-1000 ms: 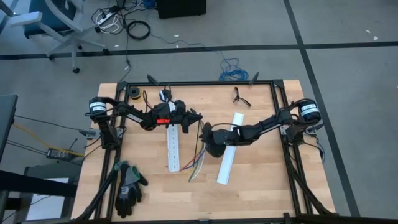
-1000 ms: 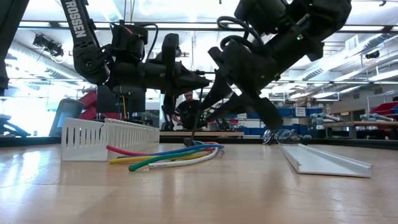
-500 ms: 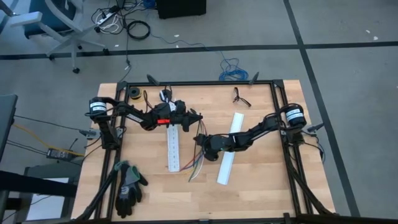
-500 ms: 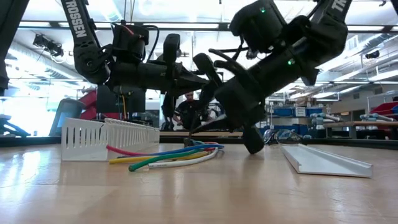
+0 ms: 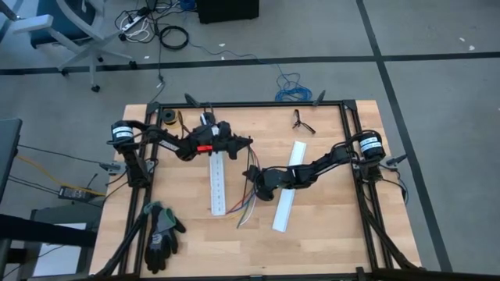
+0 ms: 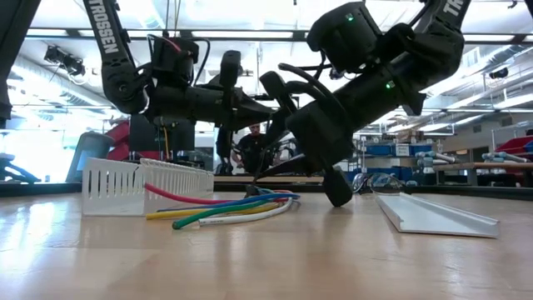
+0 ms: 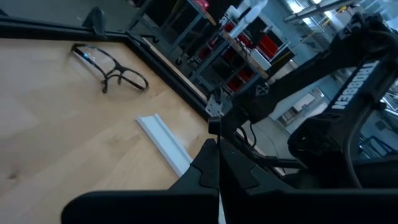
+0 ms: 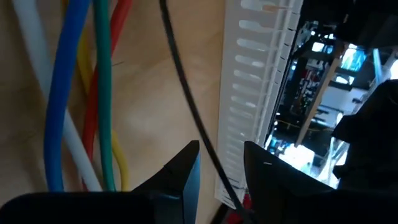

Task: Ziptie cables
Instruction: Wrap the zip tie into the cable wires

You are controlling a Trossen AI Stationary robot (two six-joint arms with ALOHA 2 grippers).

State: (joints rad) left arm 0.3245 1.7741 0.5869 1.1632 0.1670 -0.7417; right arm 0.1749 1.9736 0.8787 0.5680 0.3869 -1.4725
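Note:
The cables (image 5: 247, 207) lie loose on the table as a bundle of coloured wires (image 6: 233, 208), to the right of the white perforated strip. My left gripper (image 5: 248, 141) reaches level over the table's middle and is shut on a thin dark strip (image 6: 258, 171). The strip slants down toward the cables. My right gripper (image 5: 254, 176) hangs low just beyond the cables' far end and is open. In the right wrist view (image 8: 222, 168) its fingers stand on either side of the dark strip (image 8: 186, 93), beside the cables (image 8: 99, 93). My left gripper pinches the thin dark strip near its upper end (image 7: 217, 144) between its two shut fingers. They come in level from the table's left. A short piece sticks out past the fingertips. The rest slants down with its lower end (image 6: 249, 189) at the table by the cables.
A white perforated strip (image 5: 217, 183) lies left of the cables, and a plain white channel (image 5: 286, 195) lies right of them. Glasses (image 5: 303, 122) sit at the far edge. Dark gloves (image 5: 160, 234) lie near the front left corner. A black frame (image 5: 344, 125) borders the table.
My right gripper has sunk toward the table and rolled about its pointing line, ending low beside the cables' far end with the dark strip between its fingers. The red cable's left end has risen; the other cables have stayed about where they were.

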